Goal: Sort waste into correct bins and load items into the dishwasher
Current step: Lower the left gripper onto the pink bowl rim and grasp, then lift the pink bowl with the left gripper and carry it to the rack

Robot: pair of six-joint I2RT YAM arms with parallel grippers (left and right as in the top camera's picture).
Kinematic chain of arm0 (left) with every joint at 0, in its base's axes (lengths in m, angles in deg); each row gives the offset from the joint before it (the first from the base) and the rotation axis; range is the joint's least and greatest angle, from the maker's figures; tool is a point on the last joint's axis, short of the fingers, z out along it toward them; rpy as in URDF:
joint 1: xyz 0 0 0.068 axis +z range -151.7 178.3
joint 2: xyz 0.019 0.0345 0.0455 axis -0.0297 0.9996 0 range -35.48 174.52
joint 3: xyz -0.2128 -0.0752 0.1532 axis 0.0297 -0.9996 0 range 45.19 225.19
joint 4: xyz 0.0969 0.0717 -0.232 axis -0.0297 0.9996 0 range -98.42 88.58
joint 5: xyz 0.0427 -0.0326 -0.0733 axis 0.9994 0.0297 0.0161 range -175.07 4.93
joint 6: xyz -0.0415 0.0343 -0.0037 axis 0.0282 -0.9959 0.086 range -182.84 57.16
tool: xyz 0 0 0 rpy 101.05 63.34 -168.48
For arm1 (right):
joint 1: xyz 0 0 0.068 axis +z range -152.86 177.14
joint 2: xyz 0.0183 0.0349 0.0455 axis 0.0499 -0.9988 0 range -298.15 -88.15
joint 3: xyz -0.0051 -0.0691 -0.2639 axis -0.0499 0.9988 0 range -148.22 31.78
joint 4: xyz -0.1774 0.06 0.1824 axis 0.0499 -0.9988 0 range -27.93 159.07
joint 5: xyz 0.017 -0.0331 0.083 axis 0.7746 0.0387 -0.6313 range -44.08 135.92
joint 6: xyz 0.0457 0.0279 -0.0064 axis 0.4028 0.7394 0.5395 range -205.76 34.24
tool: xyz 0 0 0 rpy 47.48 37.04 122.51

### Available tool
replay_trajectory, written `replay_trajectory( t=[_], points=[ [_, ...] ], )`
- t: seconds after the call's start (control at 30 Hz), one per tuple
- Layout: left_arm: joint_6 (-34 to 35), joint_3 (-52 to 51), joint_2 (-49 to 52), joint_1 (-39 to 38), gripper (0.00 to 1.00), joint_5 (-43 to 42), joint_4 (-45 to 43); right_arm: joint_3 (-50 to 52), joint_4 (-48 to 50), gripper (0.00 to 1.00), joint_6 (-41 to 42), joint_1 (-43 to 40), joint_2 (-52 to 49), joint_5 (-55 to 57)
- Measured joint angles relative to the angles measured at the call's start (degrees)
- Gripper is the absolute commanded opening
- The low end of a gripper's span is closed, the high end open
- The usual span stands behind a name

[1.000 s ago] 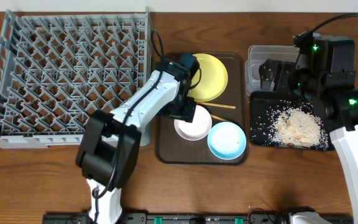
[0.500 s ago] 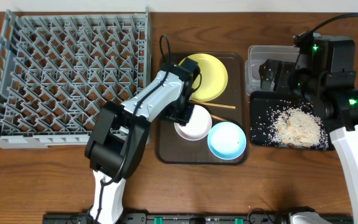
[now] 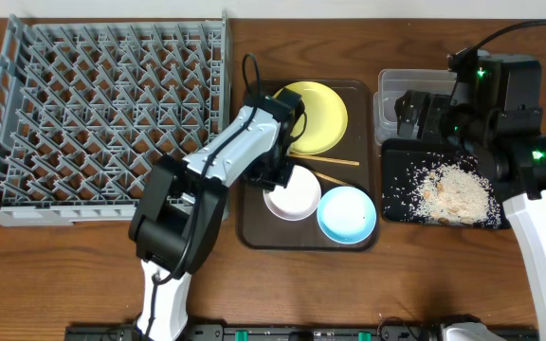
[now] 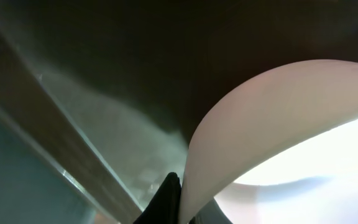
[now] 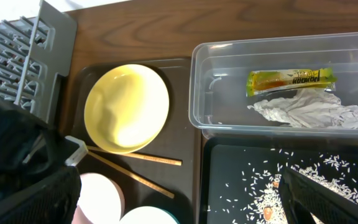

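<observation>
My left gripper (image 3: 275, 180) is shut on the left rim of a white bowl (image 3: 296, 195) on the brown serving tray (image 3: 254, 227). The left wrist view shows that rim (image 4: 253, 106) pinched between the dark fingers. A yellow plate (image 3: 317, 116), two chopsticks (image 3: 335, 161) and a blue-rimmed bowl (image 3: 346, 213) lie on the same tray. My right gripper (image 3: 415, 112) hangs open over the join of the clear tub (image 3: 387, 90) and the black tray (image 3: 396, 189). The tub holds the snack wrapper (image 5: 289, 79) and the tissue (image 5: 306, 111). Rice scraps (image 3: 453, 192) lie in the black tray.
The grey dish rack (image 3: 102, 114) fills the left of the table, right up against the serving tray's left side. My left arm stretches from the front edge up across the rack's right corner. The right arm's body stands at the far right.
The left gripper has closed on the white bowl's rim, and the bowl has shifted slightly toward the front. The right arm has not moved.
</observation>
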Motion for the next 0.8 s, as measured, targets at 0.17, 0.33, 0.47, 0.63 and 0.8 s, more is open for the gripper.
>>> replay_trajectory(
  t=[0.17, 0.33, 0.47, 0.63, 0.8],
  points=[
    [1.73, 1.01, -5.35, 0.0, 0.07, 1.07, 0.57, 0.0, 1.33, 0.99, 0.02, 0.0, 0.0, 0.85],
    [3.63, 2.25, -15.12, 0.24, 0.07, 5.09, 0.68, 0.0, 1.51, 0.99, 0.02, -0.02, 0.0, 1.09],
    [4.44, 2.86, -20.0, 1.31, 0.08, 8.61, 0.55, 0.0, 1.7, 0.99, -0.02, -0.26, 0.0, 2.51],
    [4.55, 2.89, -20.24, 3.82, 0.07, 10.67, 0.17, 0.0, 1.6, 0.99, -0.24, -5.18, 0.37, 3.56],
    [4.68, 2.89, -20.13, 5.73, 0.08, 13.05, -2.34, 0.0, 1.53, 0.99, -0.17, -13.81, 1.16, 4.13]
  ],
)
